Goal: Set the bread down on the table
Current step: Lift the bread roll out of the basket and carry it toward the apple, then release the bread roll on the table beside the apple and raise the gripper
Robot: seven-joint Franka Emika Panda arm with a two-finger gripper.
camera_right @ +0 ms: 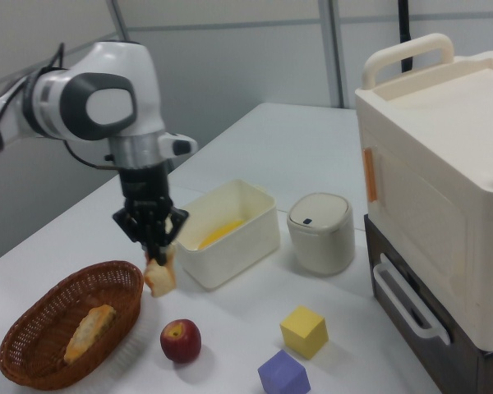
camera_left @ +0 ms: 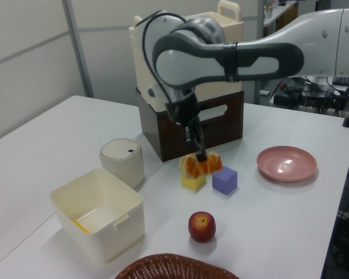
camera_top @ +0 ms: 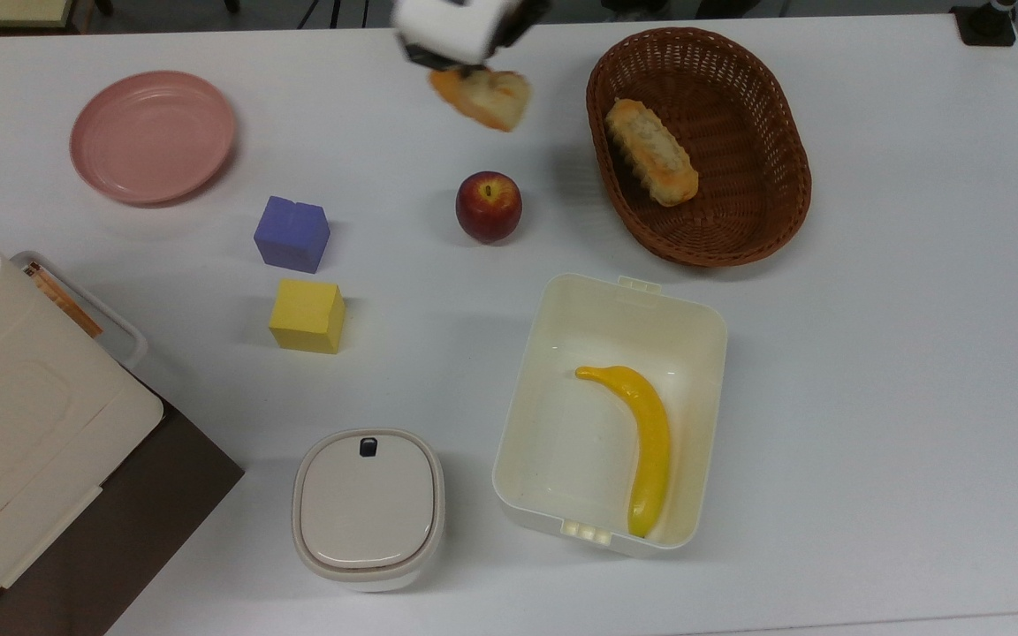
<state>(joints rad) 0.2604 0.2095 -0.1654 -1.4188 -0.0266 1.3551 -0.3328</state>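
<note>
White and matte, the big rectangular bench (camera_top: 898,353) fills the top view, and the chunky cream bread piece with its orange-brown toasted crust (camera_top: 482,94) hangs in the air above it, clear of the brown wicker basket (camera_top: 765,225) on the top view's right, where a longer ridged loaf (camera_top: 652,151) lies. The robot's two-finger gripper (camera_top: 460,62) is just over the bread. I judge this to be the carry step: the piece is out of the basket and not yet set down. A shiny red apple (camera_top: 489,206) sits below it in the top view, and the next move is opening the jaws while still high above the bench.

From the left view, the jaws are closed narrowly on the top of the bread (camera_left: 200,164), which dangles in front of a yellow cube (camera_left: 192,179) and a purple cube (camera_left: 224,179), well above the surface.

From the right view, the gripper (camera_right: 154,250) points straight down, and the bread (camera_right: 160,277) hangs between the basket (camera_right: 33,361) and a cream open box (camera_right: 230,242). Its edge looks lumpy, its face pale.
</note>
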